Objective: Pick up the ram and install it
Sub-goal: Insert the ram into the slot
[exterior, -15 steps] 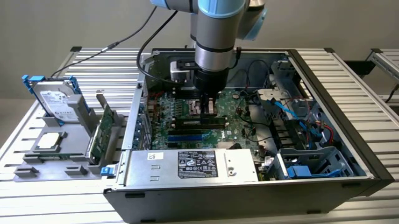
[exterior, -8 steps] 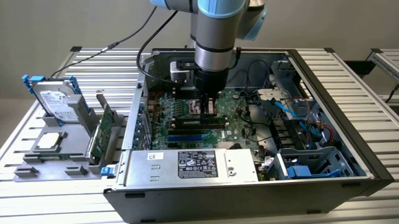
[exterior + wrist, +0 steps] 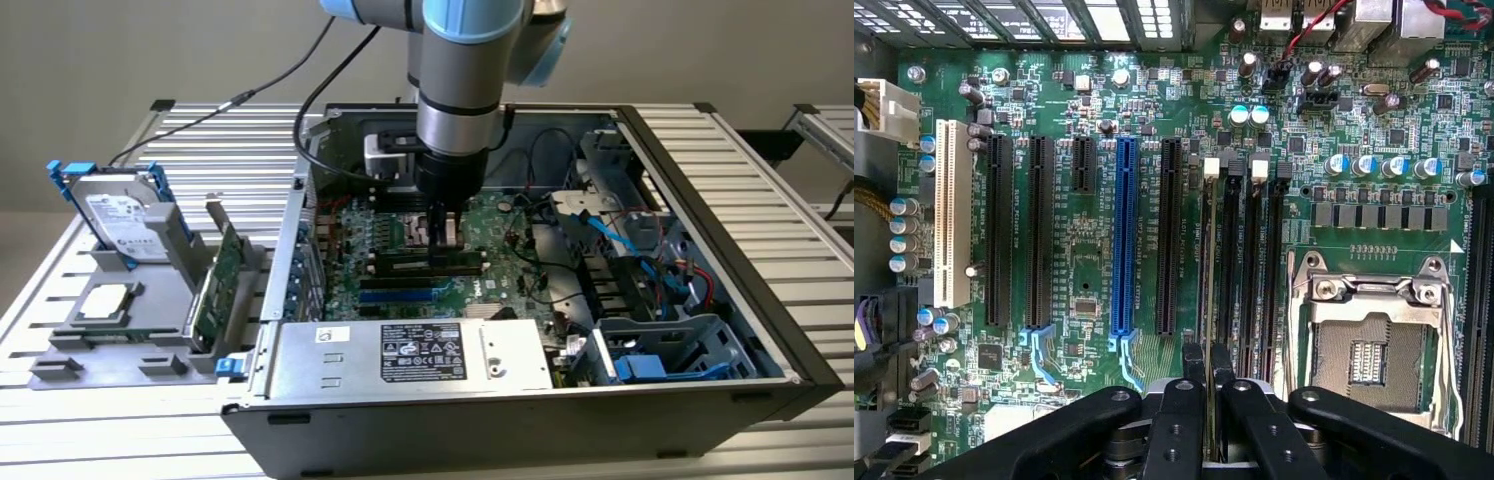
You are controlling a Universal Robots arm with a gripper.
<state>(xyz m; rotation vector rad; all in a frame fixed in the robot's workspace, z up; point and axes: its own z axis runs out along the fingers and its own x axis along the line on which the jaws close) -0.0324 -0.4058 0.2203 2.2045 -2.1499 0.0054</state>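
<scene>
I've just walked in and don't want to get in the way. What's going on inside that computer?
The arm reaches down into the open case. Its tool is shut on the ram, holding it edge-down in line with the black slots on the motherboard, beside the empty socket. Whether the ram touches a slot, I cannot tell.

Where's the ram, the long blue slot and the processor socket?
ram (image 3: 1211, 270): wrist view, midway along its thin edge.
blue slot (image 3: 1122, 240): wrist view, middle of its length.
processor socket (image 3: 1371, 358): wrist view, centre of its contact area.
</scene>
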